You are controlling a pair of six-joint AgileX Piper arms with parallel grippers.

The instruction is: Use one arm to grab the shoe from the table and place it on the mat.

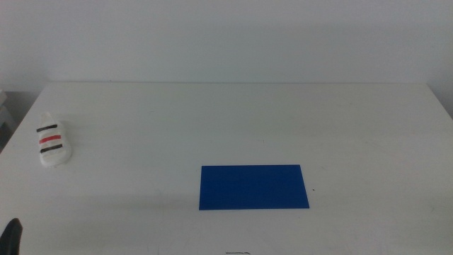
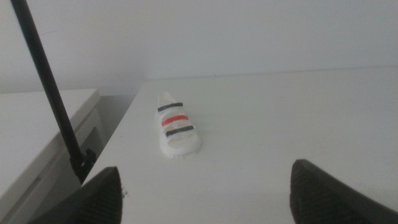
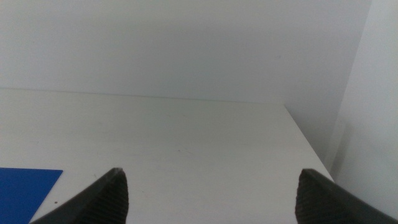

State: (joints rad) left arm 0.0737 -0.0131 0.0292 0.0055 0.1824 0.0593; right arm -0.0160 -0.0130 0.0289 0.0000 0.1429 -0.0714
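We see the small white sandal with black and red straps (image 1: pixel 54 141) near the white table's (image 1: pixel 233 120) left edge, well apart from the flat blue mat (image 1: pixel 253 188). Our left gripper (image 2: pixel 205 196) and right gripper (image 3: pixel 211 196) gape wide, holding nothing.

Both claws (image 2: pixel 205 193) (image 3: pixel 211 196) wide apart, waiting

The table (image 1: pixel 233 120) has a smooth, matt white top, plain and unpatterned; the mat (image 1: pixel 253 188) looks thin and flat, a solid deep blue with an even, matt face; the shoe (image 2: pixel 176 124) appears as smooth white moulded plastic or foam with a ridged sole edge; the left gripper (image 2: pixel 205 194) has dark, finely textured matt jaws.
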